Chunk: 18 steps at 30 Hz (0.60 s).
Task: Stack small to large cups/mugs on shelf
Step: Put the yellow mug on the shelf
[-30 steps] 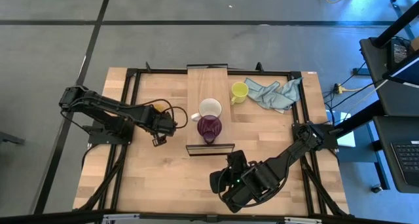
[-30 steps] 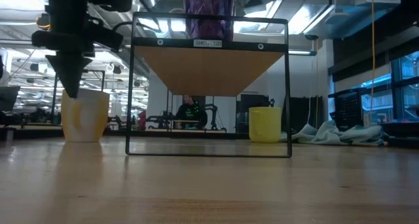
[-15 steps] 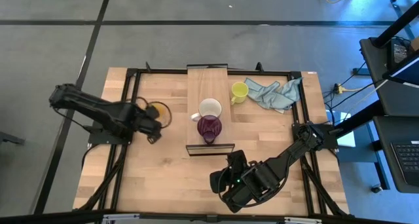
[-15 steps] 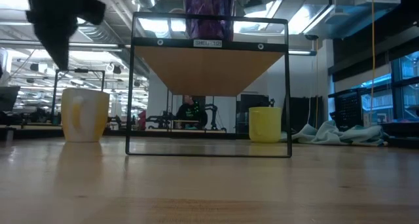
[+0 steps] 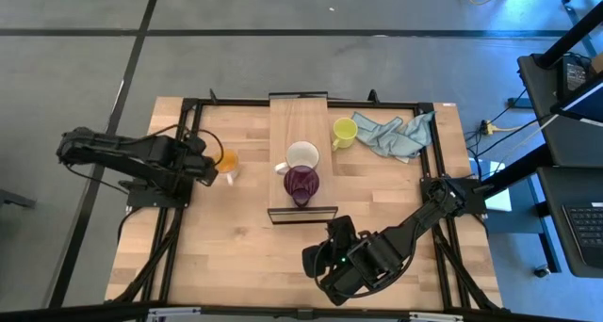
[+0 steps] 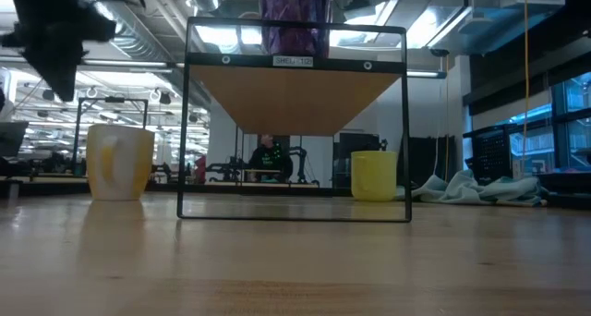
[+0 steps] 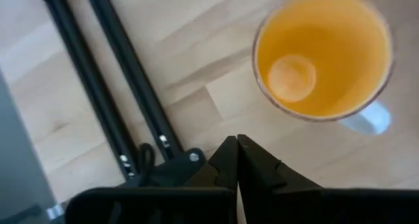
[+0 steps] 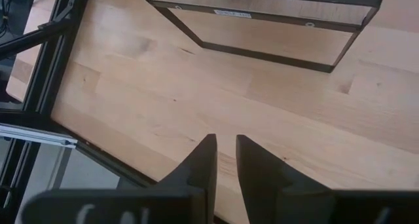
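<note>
The shelf [image 5: 299,124] is a long light-wood board with a dark frame [image 5: 301,212] at its near end. A white mug [image 5: 302,156] and a dark purple mug [image 5: 301,183] stand upright on it, one behind the other. A yellow mug [image 5: 344,131] stands on the table right of the shelf. An orange mug [image 5: 226,159] stands upright on the table left of it. My left gripper [image 5: 209,172] is shut and empty beside the orange mug [image 7: 324,54], raised above the table [image 6: 55,39]. My right gripper [image 5: 335,233] waits near the front edge, open by a narrow gap [image 8: 222,152].
A blue-grey cloth [image 5: 396,134] lies crumpled at the far right, next to the yellow mug. Dark frame bars [image 7: 124,99] run along the table's left side under my left arm. Bare wood lies between the shelf's frame and my right gripper [image 8: 262,86].
My left gripper has drawn back from beside the shelf toward the table's left edge and has risen above the orange mug. The orange mug, partly covered by the arm before, now shows more and stands where it was.
</note>
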### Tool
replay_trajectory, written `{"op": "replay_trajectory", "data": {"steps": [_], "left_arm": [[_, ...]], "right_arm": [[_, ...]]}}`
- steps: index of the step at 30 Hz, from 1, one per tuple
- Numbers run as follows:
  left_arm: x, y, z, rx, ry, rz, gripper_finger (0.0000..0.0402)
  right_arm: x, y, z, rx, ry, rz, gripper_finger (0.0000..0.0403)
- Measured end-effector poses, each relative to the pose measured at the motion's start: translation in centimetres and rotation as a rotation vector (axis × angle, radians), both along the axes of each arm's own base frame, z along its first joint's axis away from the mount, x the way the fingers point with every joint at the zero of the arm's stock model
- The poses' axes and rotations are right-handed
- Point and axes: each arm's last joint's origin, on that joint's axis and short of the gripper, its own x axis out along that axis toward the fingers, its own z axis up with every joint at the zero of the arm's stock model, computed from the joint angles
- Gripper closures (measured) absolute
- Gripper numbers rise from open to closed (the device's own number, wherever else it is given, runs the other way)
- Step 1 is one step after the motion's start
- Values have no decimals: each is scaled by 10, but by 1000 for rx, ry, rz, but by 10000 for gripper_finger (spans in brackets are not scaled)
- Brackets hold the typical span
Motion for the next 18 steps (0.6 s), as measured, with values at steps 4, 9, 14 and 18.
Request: {"op": "replay_trajectory", "data": {"steps": [4, 9, 14, 18], "left_arm": [[2, 4, -18, -28, -16, 8, 400], [7, 11, -33, -24, -45, 35, 401], [12, 20, -40, 2, -92, 55, 399], [18, 27, -40, 20, -140, 44, 400]], "right_arm": [[0, 0, 0, -10, 6, 14, 343], [0, 0, 0, -10, 6, 15, 343], [0, 0, 0, -9, 6, 16, 343], [0, 0, 0, -6, 8, 18, 343]]}}
